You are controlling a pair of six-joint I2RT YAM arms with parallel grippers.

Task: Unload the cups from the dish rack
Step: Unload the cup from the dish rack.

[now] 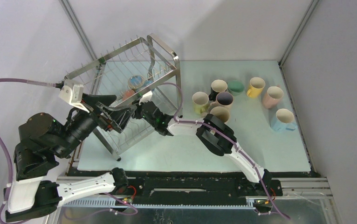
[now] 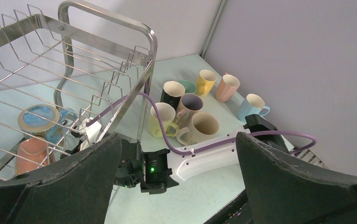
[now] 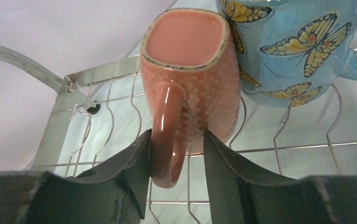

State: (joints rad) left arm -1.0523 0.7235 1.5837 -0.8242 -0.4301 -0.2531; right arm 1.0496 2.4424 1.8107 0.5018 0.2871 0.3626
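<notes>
The left gripper (image 2: 179, 140) hangs nearest, by the near left side of the dish rack (image 1: 120, 60), its jaws spread as wide as they go and nothing between them. Just past it the right arm reaches in from the right, and the right gripper (image 3: 176, 140) sits inside the rack's lower tier, about half open, astride the loop handle (image 3: 165, 135) of the orange-red cup (image 3: 190, 84). In the right wrist view the finger on the left lies against the handle while a sliver of the cup's wall shows between the handle and the other finger, so the jaws straddle the handle without clamping it. That cup rests on the lower tier's wires, and a light blue cup (image 3: 288, 46) printed with yellow butterflies stands close against its side. The rack itself fills the left part of the desk (image 1: 260, 149). Just right of it, from near the middle of the desk across to the right side, eight cups stand upright: a lime cup (image 1: 200, 101), two beige cups (image 1: 220, 113) and a black cup (image 1: 218, 87) bunched together, then a green cup (image 1: 236, 87), a yellow cup (image 1: 256, 87), a pink cup (image 1: 273, 96) and a plain light blue cup (image 1: 284, 120) nearest the right edge.
</notes>
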